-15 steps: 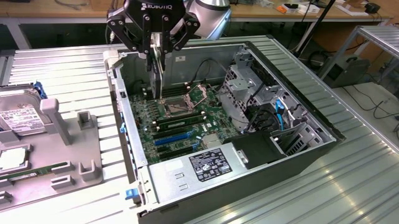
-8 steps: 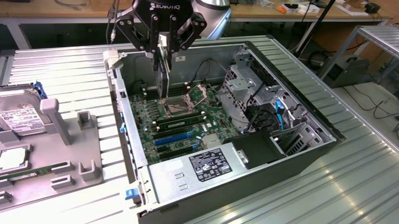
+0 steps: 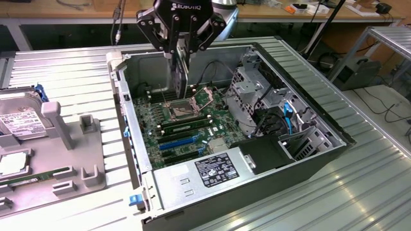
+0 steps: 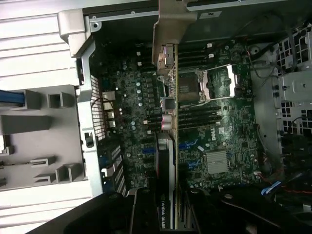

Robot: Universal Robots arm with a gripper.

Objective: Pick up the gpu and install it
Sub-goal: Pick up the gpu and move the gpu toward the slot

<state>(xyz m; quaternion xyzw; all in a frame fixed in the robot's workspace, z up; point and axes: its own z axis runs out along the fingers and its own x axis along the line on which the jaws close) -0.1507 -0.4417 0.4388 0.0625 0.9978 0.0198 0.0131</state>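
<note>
The gpu hangs on edge, a thin dark card, above the motherboard inside the open computer case. My gripper is shut on the card's upper edge and holds it over the CPU socket area. In the wrist view the gpu runs edge-on away from my gripper, its silver bracket at the far end near the case's rear wall. The blue expansion slots lie on the board nearer the power supply, apart from the card.
A drive cage and cables fill the case's side on the exterior view's right. The power supply sits at the near end. On the exterior view's left a grey fixture holds a hard drive and a memory stick.
</note>
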